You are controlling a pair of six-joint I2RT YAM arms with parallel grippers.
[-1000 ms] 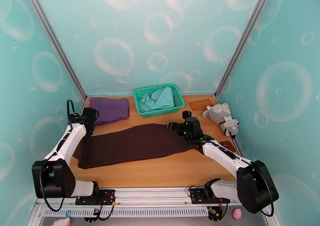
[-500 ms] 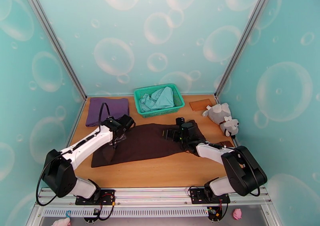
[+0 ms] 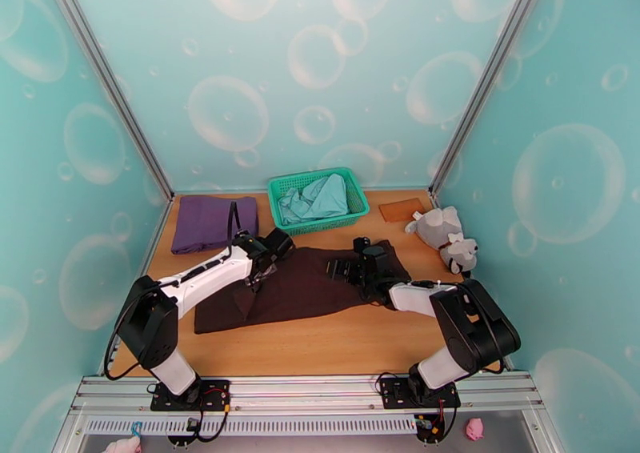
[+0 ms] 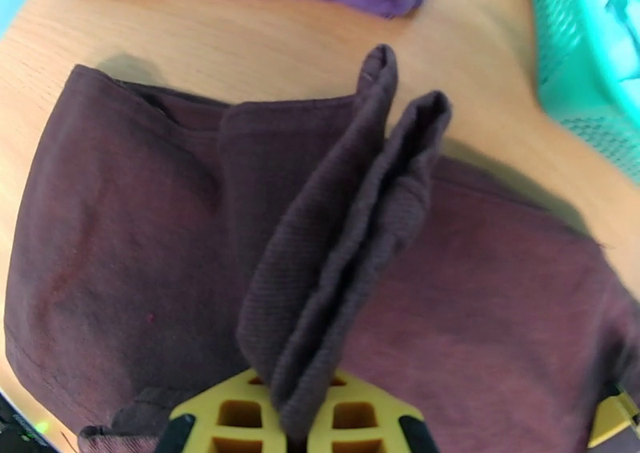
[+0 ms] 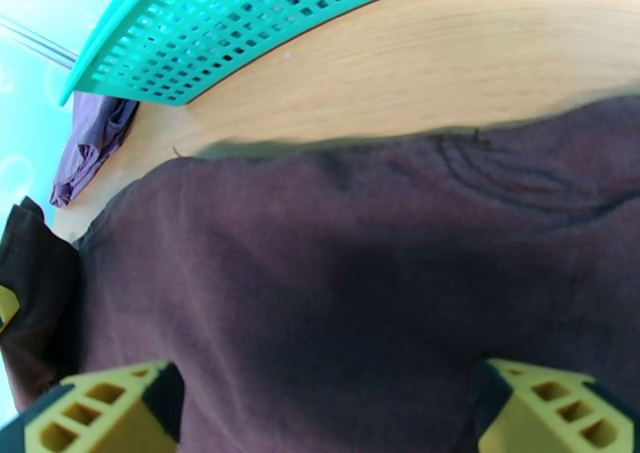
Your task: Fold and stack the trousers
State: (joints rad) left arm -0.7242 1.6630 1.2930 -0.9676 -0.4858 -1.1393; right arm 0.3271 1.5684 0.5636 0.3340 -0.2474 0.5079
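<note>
Between left fingers [image 4: 228,414], brown trousers [image 4: 120,230]

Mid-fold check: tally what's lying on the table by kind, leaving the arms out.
Cloth items: 3 (trousers, purple cloth, pale teal garment)
Baskets: 1 (green mesh basket)
Plush toys: 1 (grey plush toy)
Flat mats: 1 (brown mat)
Total: 6

Purple cloth [image 3: 214,221] folded at the surface's [image 3: 336,342] far left, green basket [image 3: 320,224] beside it holding a teal garment [image 3: 318,197], tan mat [image 3: 402,209] further right, grey plush [image 3: 442,237] at the right edge.
</note>
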